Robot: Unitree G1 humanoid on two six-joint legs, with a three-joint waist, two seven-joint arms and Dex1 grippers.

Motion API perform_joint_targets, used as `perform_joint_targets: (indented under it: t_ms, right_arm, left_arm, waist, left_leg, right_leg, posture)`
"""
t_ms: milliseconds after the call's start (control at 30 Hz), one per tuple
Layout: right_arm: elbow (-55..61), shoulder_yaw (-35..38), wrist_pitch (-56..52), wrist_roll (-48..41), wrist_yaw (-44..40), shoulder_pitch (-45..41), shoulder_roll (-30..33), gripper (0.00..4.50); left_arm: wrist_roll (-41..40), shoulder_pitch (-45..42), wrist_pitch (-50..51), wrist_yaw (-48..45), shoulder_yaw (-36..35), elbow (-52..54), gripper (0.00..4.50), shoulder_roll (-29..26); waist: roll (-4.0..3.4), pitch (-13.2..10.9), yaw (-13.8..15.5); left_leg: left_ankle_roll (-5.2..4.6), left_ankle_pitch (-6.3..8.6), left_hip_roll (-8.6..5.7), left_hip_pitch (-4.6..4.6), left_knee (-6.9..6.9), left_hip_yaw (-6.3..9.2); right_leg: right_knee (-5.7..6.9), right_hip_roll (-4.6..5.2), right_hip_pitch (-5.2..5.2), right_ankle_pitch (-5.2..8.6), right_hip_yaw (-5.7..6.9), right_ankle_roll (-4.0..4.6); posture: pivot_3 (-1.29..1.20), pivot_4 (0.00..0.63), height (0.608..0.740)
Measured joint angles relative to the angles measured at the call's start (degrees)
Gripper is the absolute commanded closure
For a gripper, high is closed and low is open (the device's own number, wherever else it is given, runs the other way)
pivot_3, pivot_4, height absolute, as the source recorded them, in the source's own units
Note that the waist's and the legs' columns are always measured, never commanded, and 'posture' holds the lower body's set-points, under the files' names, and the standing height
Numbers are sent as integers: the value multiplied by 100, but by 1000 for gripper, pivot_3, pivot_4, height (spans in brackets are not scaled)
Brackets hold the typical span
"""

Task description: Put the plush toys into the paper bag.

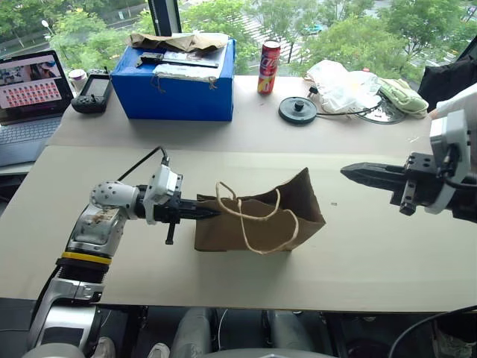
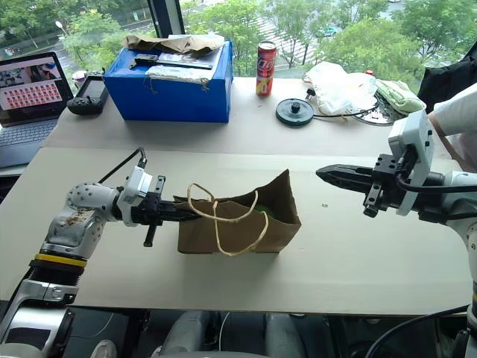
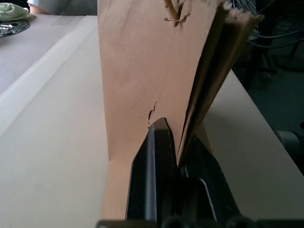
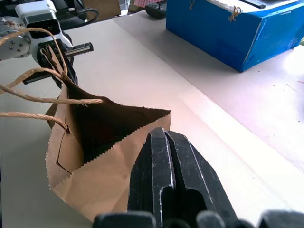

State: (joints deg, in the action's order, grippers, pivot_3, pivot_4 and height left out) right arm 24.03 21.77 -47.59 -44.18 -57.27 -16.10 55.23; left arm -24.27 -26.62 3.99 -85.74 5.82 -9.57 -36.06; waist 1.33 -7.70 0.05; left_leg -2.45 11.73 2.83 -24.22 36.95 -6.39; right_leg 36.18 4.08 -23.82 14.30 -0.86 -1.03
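**Paper bag standing on the desk, both arms at its ends**

The paper bag [image 1: 257,220] stands upright on the pale desk [image 1: 373,253], mouth facing up, pinched together at the left and open at the right, twine handles draped over its side. A sliver of green shows just inside the mouth in the right eye view. The left gripper [image 1: 205,212] is clenched, its fingers [image 3: 159,180] pinching the left side of the bag near its mouth. The right gripper [image 1: 356,173] hangs above the desk, apart from the bag's mouth, fingers [image 4: 166,175] pressed together and empty.
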Motion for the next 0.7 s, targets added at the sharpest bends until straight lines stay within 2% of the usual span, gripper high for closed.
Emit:
perform_joint_targets:
  t_ms: [67, 133, 167, 200, 500, 700]
  right_arm:
    - [-20, -105, 41, 55, -2, 23, 15, 4500]
    - [-43, -139, 83, 78, -4, 29, 16, 4500]
    - [-48, -151, 97, 85, -5, 28, 20, 4500]
    - [-52, -172, 110, 96, -6, 29, 21, 4500]
    - [-103, -414, 210, 251, -28, 28, 28, 4500]
    - [-181, -455, 333, 277, -191, 27, 150, 4500]
  left_arm:
    - [138, 11, -265, -50, 14, -184, 4442, 17]
    - [187, 11, -349, -62, 27, -283, 3914, 38]
    - [219, 10, -396, -42, 28, -316, 3785, 42]
    - [267, 5, -417, -21, 28, -380, 3318, 42]
    - [324, -51, -256, -22, 24, -428, 215, -74]
    - [-172, -328, 822, 53, -314, 279, 215, -609]
  waist:
    - [0, 0, 8]
    - [0, 0, 16]
    - [0, 0, 19]
    - [0, 0, 25]
    - [0, 0, 28]
    - [0, 0, 29]
  left_leg:
    - [0, 0, 0, 0, 0, 0]
    - [0, 0, 0, -1, 1, 0]
    - [0, 0, 0, -1, 1, 1]
    - [0, 0, 0, -1, 1, 1]
    - [0, 0, 2, -1, 1, 1]
    - [0, 0, 3, -5, 2, 2]
  right_leg:
    - [0, 2, 0, 0, 0, 0]
    - [0, 2, 0, 0, 0, 0]
    - [0, 2, 1, 0, 0, 0]
    - [0, 2, 0, 0, 1, 0]
    - [1, 0, 0, 0, 1, 0]
    - [4, 0, -6, 0, 1, -1]
  posture:
    - [0, 150, 739]
    - [0, 150, 739]
    - [0, 150, 739]
    - [0, 150, 739]
    - [0, 150, 739]
    - [0, 150, 739]
